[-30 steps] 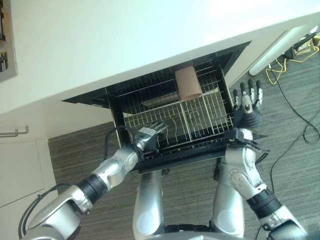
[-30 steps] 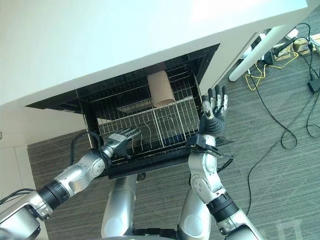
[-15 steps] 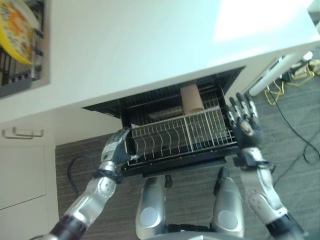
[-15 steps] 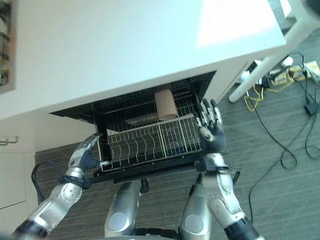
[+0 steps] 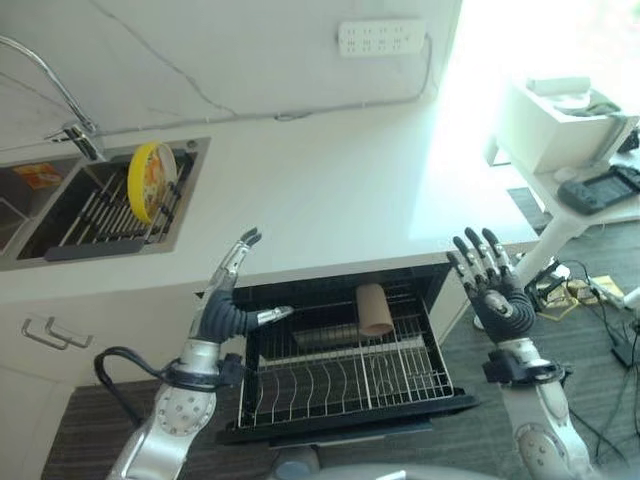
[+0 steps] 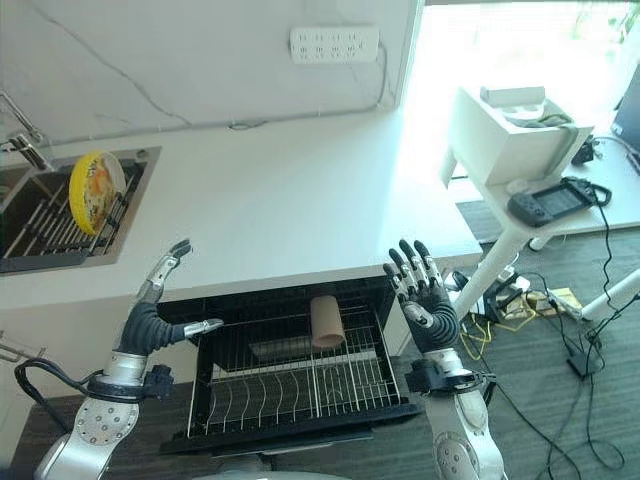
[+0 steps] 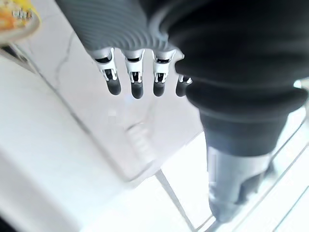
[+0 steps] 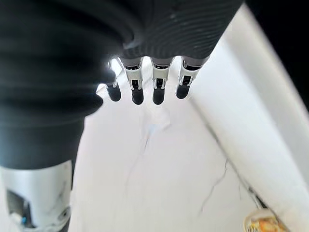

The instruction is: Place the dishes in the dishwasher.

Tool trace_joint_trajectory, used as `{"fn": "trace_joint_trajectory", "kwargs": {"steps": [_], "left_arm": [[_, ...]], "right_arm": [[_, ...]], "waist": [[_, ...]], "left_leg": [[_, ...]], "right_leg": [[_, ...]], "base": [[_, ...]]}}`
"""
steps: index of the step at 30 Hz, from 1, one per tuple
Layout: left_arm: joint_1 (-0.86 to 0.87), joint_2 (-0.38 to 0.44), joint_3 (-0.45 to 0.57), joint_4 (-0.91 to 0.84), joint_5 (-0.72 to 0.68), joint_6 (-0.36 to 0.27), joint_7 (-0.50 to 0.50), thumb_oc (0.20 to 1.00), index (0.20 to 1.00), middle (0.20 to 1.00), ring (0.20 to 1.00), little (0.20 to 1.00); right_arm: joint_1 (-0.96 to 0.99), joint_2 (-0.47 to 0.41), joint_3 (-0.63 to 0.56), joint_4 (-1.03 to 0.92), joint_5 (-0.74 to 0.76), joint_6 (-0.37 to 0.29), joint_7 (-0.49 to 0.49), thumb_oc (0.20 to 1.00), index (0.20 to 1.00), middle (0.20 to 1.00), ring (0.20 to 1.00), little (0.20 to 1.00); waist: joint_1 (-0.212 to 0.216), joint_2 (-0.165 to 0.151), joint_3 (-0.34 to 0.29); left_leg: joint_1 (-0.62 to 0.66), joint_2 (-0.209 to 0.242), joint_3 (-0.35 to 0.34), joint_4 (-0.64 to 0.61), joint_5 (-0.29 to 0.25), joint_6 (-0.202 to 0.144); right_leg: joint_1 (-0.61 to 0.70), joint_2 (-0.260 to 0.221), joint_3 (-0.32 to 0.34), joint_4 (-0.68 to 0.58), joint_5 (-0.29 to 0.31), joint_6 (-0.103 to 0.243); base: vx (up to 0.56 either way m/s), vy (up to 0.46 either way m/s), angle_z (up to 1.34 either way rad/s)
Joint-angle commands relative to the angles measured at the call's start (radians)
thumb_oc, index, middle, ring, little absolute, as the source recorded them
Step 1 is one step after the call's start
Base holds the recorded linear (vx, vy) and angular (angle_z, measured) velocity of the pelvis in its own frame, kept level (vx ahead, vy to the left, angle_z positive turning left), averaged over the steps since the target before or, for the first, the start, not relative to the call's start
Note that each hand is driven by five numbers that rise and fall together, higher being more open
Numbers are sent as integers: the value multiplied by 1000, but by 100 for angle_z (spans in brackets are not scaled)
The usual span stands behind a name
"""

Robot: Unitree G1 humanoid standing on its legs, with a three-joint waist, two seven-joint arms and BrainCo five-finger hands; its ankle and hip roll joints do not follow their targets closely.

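Left eye view: the white table (image 5: 340, 200) runs across the scene, with a sink (image 5: 60, 215) sunk into its left end, and below its front edge the dishwasher (image 5: 345, 350) stands open with its wire rack (image 5: 350, 375) pulled out. A smaller white side table (image 5: 560, 130) stands to the right, carrying a dark handheld device (image 5: 598, 188). In the sink, 1 yellow plate (image 5: 150, 180) stands on edge in a drying rack (image 5: 115, 205). A tan cup (image 5: 374, 309) lies on its side at the back of the wire rack. The left hand (image 5: 222, 305) is raised at the table's front edge, above the rack's left corner, fingers straight and thumb out, holding nothing. The right hand (image 5: 492, 290) is raised beside the dishwasher's right side, fingers spread upward, empty.
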Motion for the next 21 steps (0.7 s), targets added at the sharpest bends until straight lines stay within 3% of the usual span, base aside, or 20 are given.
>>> {"fn": "trace_joint_trajectory", "kwargs": {"steps": [1,3,5,10,13,21], "left_arm": [[-144,-11,21,16,-287,-188,-71,1000,1000,1000,1000,1000],[-179,-45,-2,55,-400,-220,-131,1000,1000,1000,1000,1000],[-200,-79,-9,81,-462,-228,-174,1000,1000,1000,1000,1000],[-226,-104,47,108,-505,-237,-154,1000,1000,1000,1000,1000],[-194,-104,103,89,-497,-238,-158,1000,1000,1000,1000,1000],[-157,-75,152,77,-443,-197,-146,1000,1000,1000,1000,1000]], "right_arm": [[-126,-25,-47,-67,-149,-118,3,1000,1000,1000,1000,1000],[-170,-43,-56,-43,-252,-140,-55,1000,1000,1000,1000,1000],[-211,-64,-75,-32,-279,-102,-90,1000,1000,1000,1000,1000],[-256,-63,-109,0,-290,-83,-86,1000,1000,1000,1000,1000],[-236,-42,-124,-9,-326,-52,-97,1000,1000,1000,1000,1000],[-203,-7,-121,-2,-348,-57,-101,1000,1000,1000,1000,1000]], "waist": [[6,1,34],[12,-5,20],[14,-10,8],[16,-14,-12],[16,-7,-20],[17,5,-25]], "left_leg": [[90,30,11,7,-141,-19],[90,37,-2,14,-146,-25],[91,44,-4,19,-142,-27],[114,52,-10,24,-147,-41],[124,53,-14,19,-150,-45],[132,38,-28,9,-157,-31]], "right_leg": [[-64,36,-42,9,48,-43],[-58,47,-44,8,39,-55],[-55,58,-39,10,39,-68],[-29,60,-31,-27,57,-69],[-21,52,-35,-40,67,-62],[-22,40,-31,-41,69,-52]], "base": [[-55,-70,17],[-33,-46,10],[-2,-45,2],[74,-69,0],[101,-48,-4],[72,-12,3]]}}
